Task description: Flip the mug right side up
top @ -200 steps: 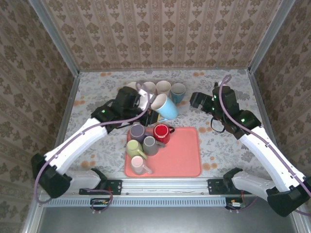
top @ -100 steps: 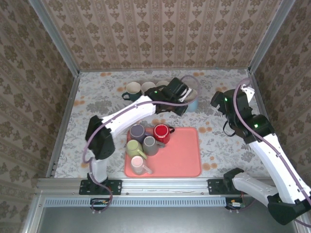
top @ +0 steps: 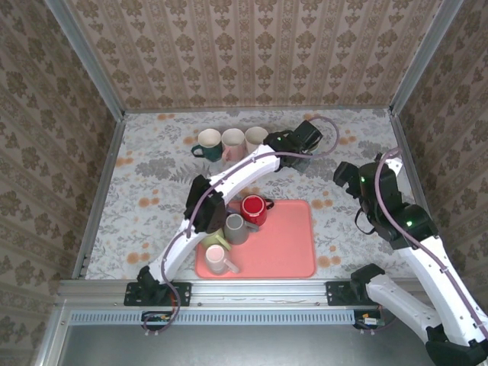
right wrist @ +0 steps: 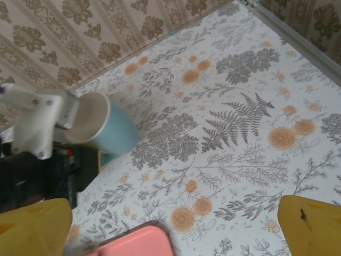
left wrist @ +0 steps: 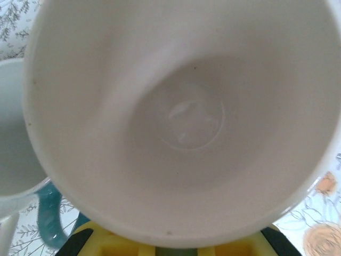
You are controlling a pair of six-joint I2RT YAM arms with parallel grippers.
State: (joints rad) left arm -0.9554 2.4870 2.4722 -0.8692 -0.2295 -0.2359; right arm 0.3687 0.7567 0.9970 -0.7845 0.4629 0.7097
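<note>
**Blue mug held at the far right end of the mug row**

Left arm reaches across the desk (top: 145, 191) to its far side. The left pincer (top: 299, 149) sits just right of the back row of mugs. It is closed narrow on the handle of the blue mug (right wrist: 114, 130).

Right wrist view: the blue mug is tilted, with its mouth facing up and left toward the pincer's white part (right wrist: 40, 120). Its base points down and right, over the flowered desk. Cannot tell whether the base touches the surface.

Left wrist view: the mug's pale inside (left wrist: 176, 117) is seen mouth-on, very close. Yellow fingers (left wrist: 106, 246) show at the bottom edge. The rim of a second mug (left wrist: 10, 160) is at the left. A teal handle (left wrist: 48, 213) is at lower left; cannot tell which mug it belongs to.

Back row, left to right:
- dark green mug with white inside
- pinkish mug (top: 232, 141)
- cream mug (top: 255, 137)

The pink tray (top: 290, 244) sits at the near middle of the desk. On its left part are a red mug (top: 254, 207), a grey mug (top: 235, 227) and a pale pink mug (top: 217, 259). The left arm crosses over the tray's far left corner.

Right pincer (top: 347, 174) hangs above the desk, right of the tray and well apart from the blue mug. Its jaws are wide and hold nothing; its yellow fingertips (right wrist: 32, 226) are in the lower corners of its own view.
</note>
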